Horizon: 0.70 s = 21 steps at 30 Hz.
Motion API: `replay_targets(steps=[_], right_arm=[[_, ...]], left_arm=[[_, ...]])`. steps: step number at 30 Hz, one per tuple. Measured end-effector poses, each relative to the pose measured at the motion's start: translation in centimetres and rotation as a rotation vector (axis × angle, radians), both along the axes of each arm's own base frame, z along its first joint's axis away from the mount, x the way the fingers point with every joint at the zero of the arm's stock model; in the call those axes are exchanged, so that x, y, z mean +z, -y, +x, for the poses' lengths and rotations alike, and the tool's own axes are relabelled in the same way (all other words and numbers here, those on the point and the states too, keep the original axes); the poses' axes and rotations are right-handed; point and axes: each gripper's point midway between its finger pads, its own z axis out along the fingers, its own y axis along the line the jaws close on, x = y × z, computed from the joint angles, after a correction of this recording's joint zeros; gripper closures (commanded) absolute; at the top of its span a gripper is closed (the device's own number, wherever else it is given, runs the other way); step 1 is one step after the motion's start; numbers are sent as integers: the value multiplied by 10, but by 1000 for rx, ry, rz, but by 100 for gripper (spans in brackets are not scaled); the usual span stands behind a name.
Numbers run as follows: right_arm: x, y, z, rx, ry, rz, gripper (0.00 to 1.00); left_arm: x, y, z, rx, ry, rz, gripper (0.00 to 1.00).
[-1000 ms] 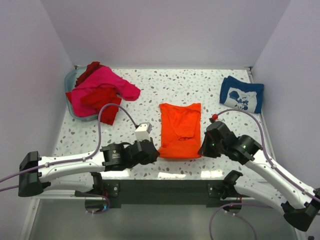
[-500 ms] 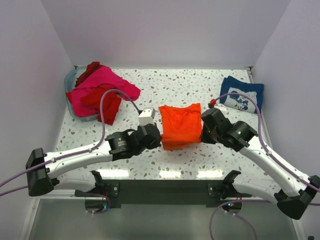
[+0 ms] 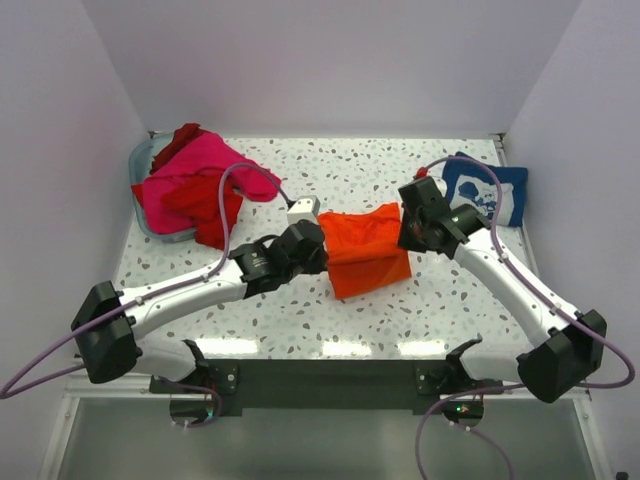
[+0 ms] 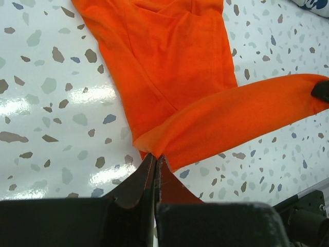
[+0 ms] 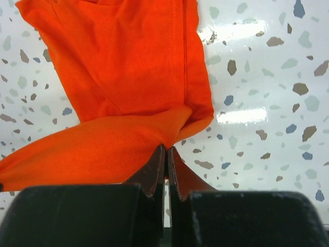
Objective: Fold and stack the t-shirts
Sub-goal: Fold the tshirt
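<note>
Speckled table held the orange t-shirt at mid-table, its near hem raised and folding over. The left gripper and right gripper were each clamped on a hem corner. Pink t-shirt and red t-shirt were heaped in a bin far left, navy t-shirt far right.

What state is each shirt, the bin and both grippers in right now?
orange t-shirt: half folded, near hem lifted over the rest, not laid down.
left gripper: shut on one hem corner of the orange t-shirt.
right gripper: shut on the other hem corner.
navy t-shirt: folded, flat at the far right.
bin: heaped with unfolded shirts.
pink t-shirt: crumpled, unfolded, in the bin.
red t-shirt: crumpled, spilling over the bin's edge.
</note>
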Motion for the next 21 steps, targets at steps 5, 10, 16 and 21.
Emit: replay_targets(steps=[5, 10, 16, 21], right_arm=[[-4, -4, 21, 13, -9, -15, 100], [-15, -4, 37, 10, -31, -34, 100], [-22, -5, 60, -2, -50, -19, 100], [-25, -7, 92, -12, -50, -12, 100]], left_arm=[[-13, 0, 11, -8, -31, 10, 100], [-25, -1, 26, -4, -58, 2, 100], [-38, -1, 49, -5, -94, -9, 100], [-42, 2, 81, 4, -110, -14, 100]])
